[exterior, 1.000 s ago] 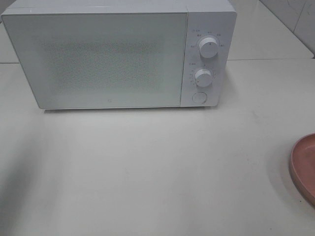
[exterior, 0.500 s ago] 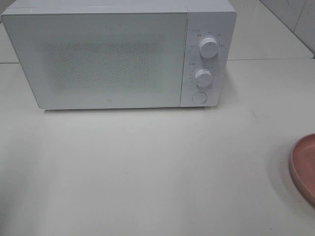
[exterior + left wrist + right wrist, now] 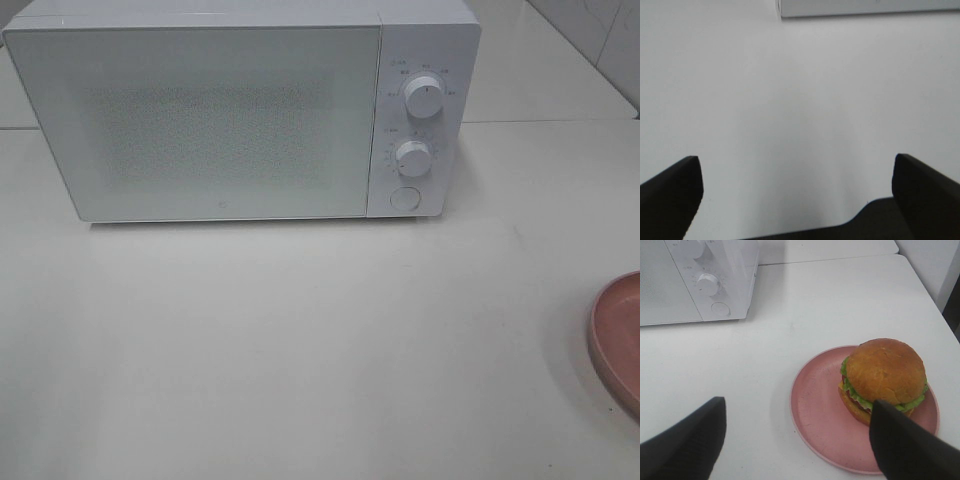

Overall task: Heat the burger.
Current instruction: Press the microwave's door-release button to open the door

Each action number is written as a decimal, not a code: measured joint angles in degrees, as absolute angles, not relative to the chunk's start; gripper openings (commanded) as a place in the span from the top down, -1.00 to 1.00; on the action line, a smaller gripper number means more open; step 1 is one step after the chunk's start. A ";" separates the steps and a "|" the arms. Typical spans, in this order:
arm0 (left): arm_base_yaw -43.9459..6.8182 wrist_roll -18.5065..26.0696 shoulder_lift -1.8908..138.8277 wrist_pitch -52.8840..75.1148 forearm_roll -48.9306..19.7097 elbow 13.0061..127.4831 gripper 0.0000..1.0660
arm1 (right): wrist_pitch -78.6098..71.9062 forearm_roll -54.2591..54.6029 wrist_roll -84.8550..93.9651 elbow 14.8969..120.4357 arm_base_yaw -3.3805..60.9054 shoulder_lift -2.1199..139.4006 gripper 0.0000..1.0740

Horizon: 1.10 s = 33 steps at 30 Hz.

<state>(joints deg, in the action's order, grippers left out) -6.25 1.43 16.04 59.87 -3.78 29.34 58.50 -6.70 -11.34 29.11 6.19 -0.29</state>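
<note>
The burger (image 3: 885,377), with a golden-brown bun and green lettuce, sits on the right part of a round pink plate (image 3: 815,410) in the right wrist view. My right gripper (image 3: 796,407) hovers open above and in front of the plate, and one dark finger (image 3: 905,450) overlaps the burger's near edge without gripping it. My left gripper (image 3: 797,172) is open over bare white table, nothing between its fingers. In the exterior high view only the plate's rim (image 3: 612,340) shows at the right edge; the burger and both grippers are outside that view.
A white microwave (image 3: 200,120) stands at the back of the table with its door shut. Two knobs (image 3: 424,97) and a round button (image 3: 404,198) are on its right panel. Its lower edge (image 3: 865,7) shows in the left wrist view. A white wall stands at far right.
A faint shadow over the left part of the table has faded. The microwave and plate have not moved.
</note>
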 measured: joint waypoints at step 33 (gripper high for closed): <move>3.90 1.43 -0.23 59.76 -4.35 29.22 -0.84 | 58.50 -6.70 -11.34 29.11 6.19 -0.29 -0.37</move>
<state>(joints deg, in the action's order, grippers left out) 3.90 1.43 -0.23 59.76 -4.35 29.22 58.50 -6.70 -11.34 29.11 6.19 -0.29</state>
